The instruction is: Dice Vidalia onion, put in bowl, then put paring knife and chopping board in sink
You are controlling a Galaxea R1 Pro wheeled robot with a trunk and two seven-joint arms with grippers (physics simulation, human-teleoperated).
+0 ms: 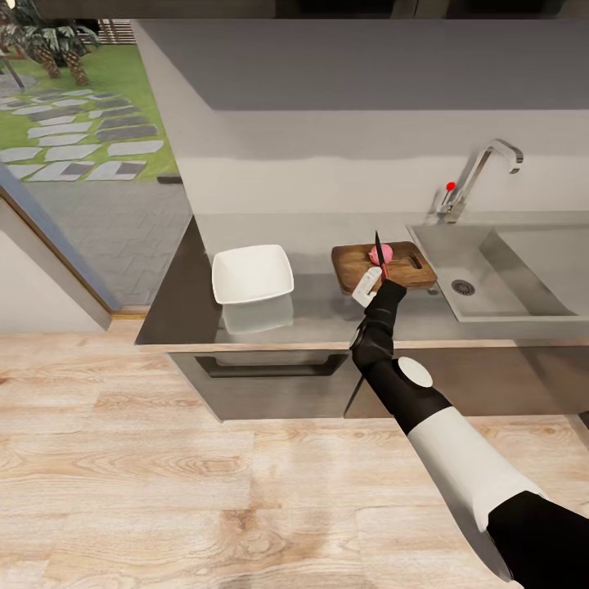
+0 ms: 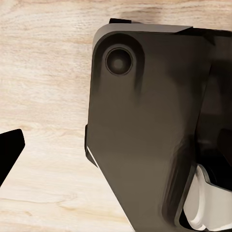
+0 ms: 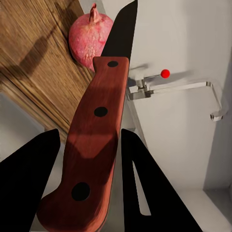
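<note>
The pinkish-red Vidalia onion [image 1: 378, 255] [image 3: 89, 35] rests whole on the dark brown chopping board [image 1: 405, 268] [image 3: 34, 72], on the countertop [image 1: 319, 315] just left of the sink [image 1: 507, 274]. My right gripper [image 1: 372, 284] [image 3: 89, 179] is shut on the paring knife's red handle [image 3: 94, 145]. The dark blade [image 1: 379, 244] [image 3: 121, 34] points over the onion, right beside it. The white square bowl [image 1: 252, 273] sits empty further left on the counter. My left gripper [image 2: 116, 145] hangs over the wooden floor, with one black finger [image 2: 9, 152] far out to the side and nothing held.
A tall steel faucet [image 1: 484, 173] [image 3: 183, 87] with a red-knobbed lever [image 1: 451, 186] [image 3: 165, 73] stands behind the sink. The drain [image 1: 463, 287] lies in the basin. Dark cabinets sit under the counter. A glass door onto a garden is at the left.
</note>
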